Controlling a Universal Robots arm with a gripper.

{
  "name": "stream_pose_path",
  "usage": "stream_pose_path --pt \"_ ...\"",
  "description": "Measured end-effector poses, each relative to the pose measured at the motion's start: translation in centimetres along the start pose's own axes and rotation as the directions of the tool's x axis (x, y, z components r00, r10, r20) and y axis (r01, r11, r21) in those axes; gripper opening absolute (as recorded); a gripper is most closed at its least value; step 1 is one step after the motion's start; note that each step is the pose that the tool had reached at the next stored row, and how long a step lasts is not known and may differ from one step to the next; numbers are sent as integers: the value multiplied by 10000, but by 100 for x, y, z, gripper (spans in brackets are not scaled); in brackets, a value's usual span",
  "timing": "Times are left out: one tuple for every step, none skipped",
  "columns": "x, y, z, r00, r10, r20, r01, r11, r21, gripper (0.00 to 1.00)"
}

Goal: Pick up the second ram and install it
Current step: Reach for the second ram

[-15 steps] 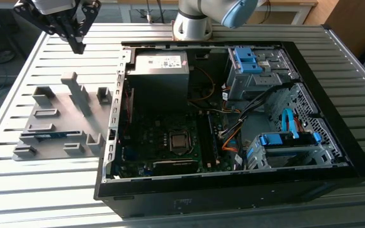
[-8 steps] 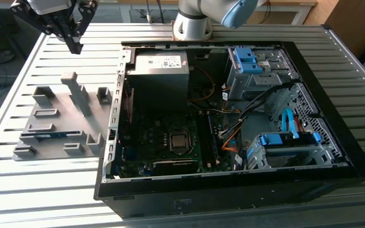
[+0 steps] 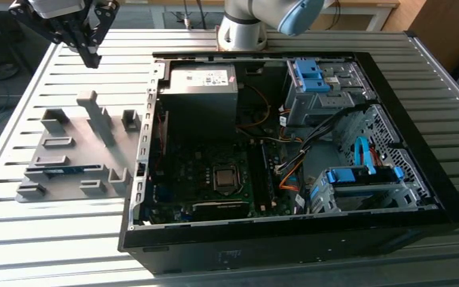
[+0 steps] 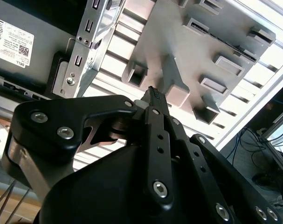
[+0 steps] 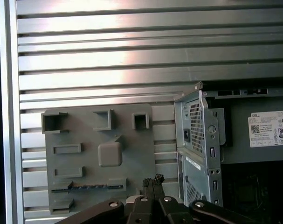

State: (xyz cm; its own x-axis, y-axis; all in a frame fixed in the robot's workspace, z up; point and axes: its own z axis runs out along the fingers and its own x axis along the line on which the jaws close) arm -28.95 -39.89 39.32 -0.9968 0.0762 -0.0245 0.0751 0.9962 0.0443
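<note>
well, ram (image 5: pixel 92 187) in tray (image 5: pixel 85 135); psu (image 5: pixel 237 140) labelled

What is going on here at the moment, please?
A robot arm stands by an open PC case. Its tool is shut and empty, up above the table near the grey tray. The ram lies in a slot of that tray, not yet picked up.

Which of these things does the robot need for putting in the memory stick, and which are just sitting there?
For the job:
second ram, lying in the grey tray
pincer, empty, hovering over the table
open computer case

Just sitting there:
power supply box
blue drive brackets
cables
slatted table
</note>
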Motion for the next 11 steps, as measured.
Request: stream_pose_path --pt "7 -1 0 10000 0 0 0 10000 0 11" --pt "13 -1 0 10000 1 0 -1 10000 -1 11" --pt "19 -1 0 10000 1 0 -1 10000 -1 11" --pt "24 -2 -1 10000 0 0 0 10000 0 11" --pt "30 -2 -1 10000 0 0 0 10000 0 11" --pt "35 -3 -1 10000 0 0 0 10000 0 11" --pt "40 -3 -1 10000 0 0 0 10000 0 11" --pt "46 -3 -1 10000 0 1 0 10000 -1 11" --pt "51 -4 -1 10000 0 0 0 10000 0 11" --pt "58 -4 -1 10000 0 1 0 10000 -1 11" --pt "63 -5 -1 10000 1 1 -1 10000 0 11"
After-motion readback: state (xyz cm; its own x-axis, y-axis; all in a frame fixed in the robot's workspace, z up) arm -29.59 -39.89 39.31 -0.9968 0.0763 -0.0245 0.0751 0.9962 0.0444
